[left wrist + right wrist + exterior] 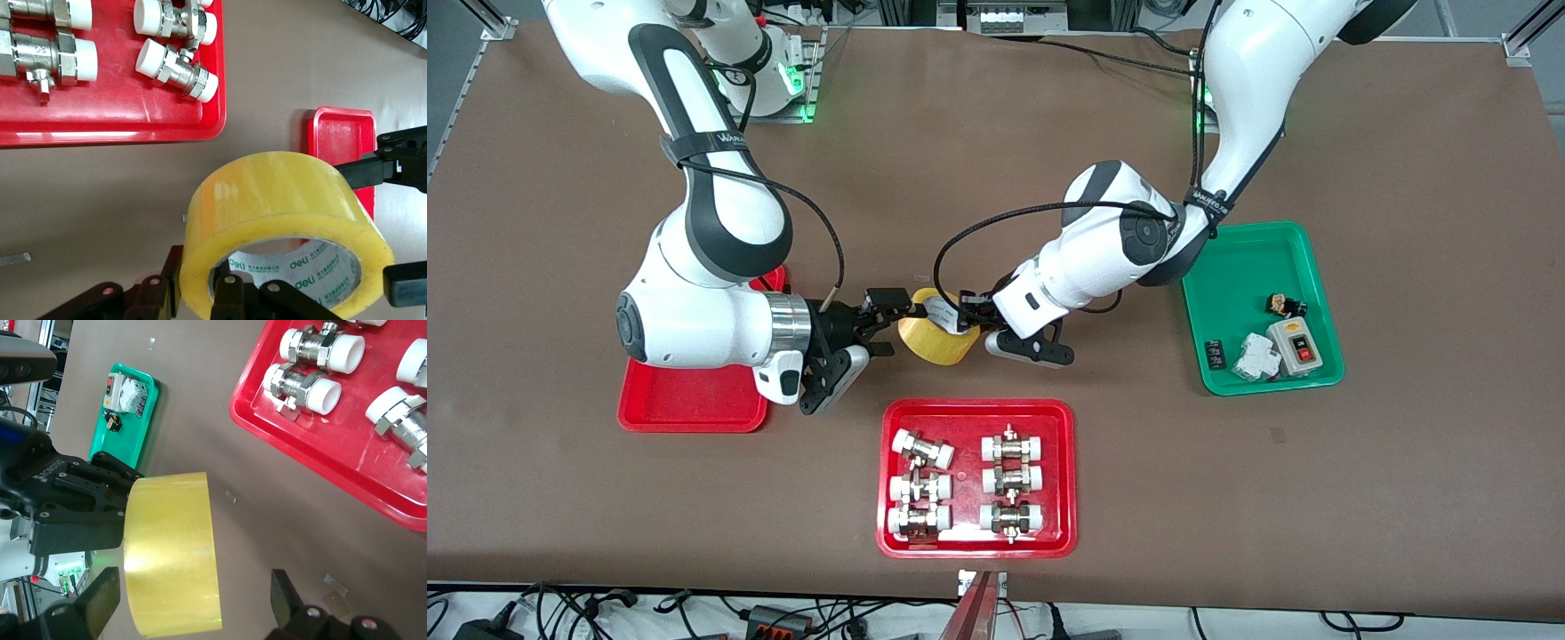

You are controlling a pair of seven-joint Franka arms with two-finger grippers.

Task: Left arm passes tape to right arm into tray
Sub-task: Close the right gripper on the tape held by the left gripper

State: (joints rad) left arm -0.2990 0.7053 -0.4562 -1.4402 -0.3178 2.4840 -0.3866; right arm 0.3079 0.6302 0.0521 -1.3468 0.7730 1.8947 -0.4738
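Tape pinched in left gripper jaws, right gripper jaws spread around it; tray holds nothing.

The roll of translucent yellow packing tape I grip in my left gripper looks like glossy film, its pale core printed paper. My right gripper has matt black fingers. The plain red plastic tray is smooth and shiny. The shiny metal fittings with white plastic caps gleam above the matt brown table covering.
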